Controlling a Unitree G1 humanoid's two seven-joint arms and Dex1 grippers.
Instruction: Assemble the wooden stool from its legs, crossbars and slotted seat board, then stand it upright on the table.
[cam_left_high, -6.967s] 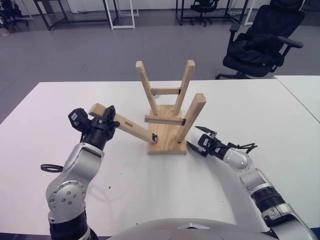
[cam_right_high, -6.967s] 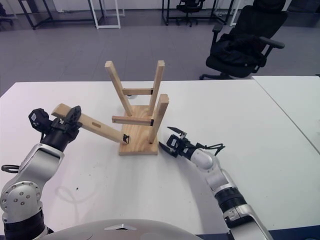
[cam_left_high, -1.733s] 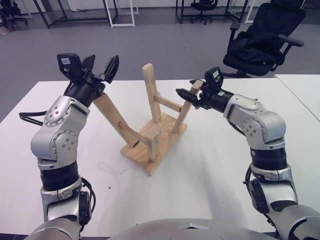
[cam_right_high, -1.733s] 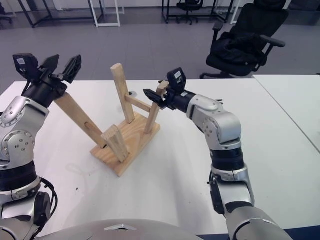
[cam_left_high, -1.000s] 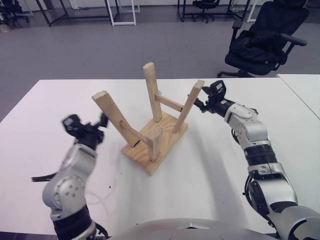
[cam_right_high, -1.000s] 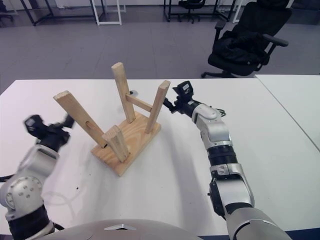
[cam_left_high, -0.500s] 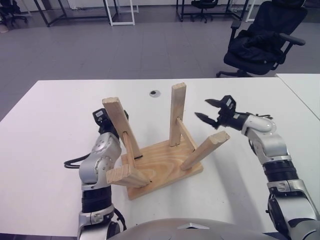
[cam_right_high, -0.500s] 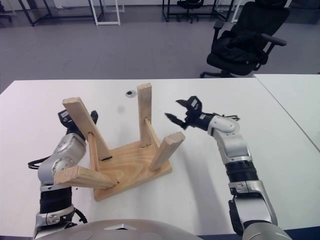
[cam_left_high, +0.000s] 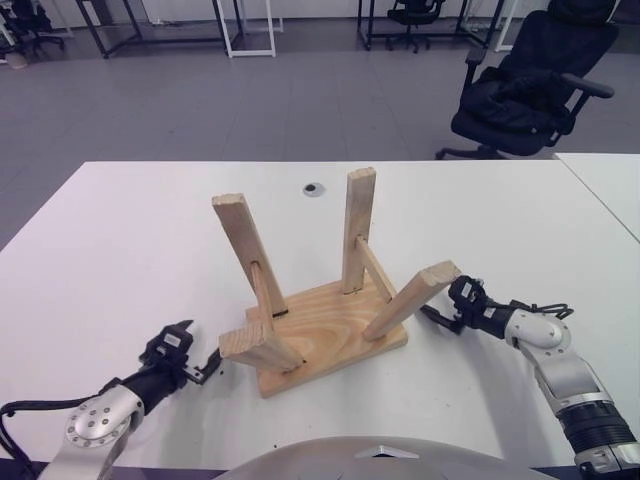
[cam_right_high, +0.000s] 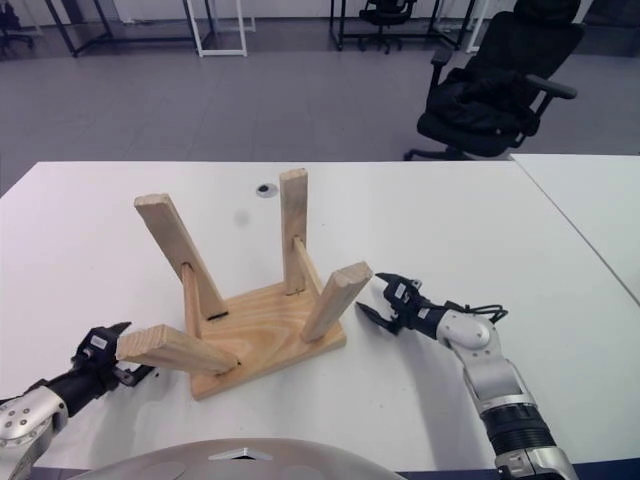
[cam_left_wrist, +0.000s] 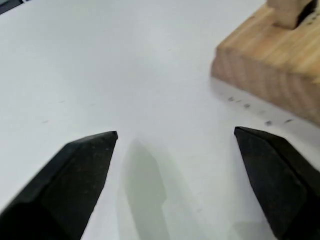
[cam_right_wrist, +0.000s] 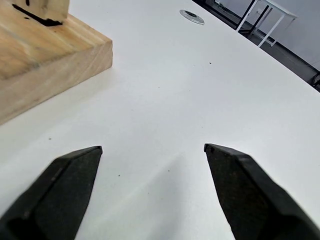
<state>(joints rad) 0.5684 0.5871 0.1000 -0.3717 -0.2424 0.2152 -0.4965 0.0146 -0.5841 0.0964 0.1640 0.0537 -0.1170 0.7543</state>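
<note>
On the table (cam_left_high: 120, 220), the head view shows the stool (cam_left_high: 330, 335) upside down, legs up, its long side running between the left gripper (cam_left_high: 200, 352) and right gripper (cam_left_high: 440, 318). The left wrist view shows wide-spread fingers (cam_left_wrist: 85, 170) facing the seat board (cam_left_wrist: 270, 65), apart. The right wrist view shows fingers (cam_right_wrist: 240, 190) equally wide, the board's corner just ahead.

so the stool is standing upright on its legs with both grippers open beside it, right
No: the stool rests upside down on its seat board, legs pointing up, as the left eye view shows. The left gripper and right gripper are indeed open beside it.
</note>
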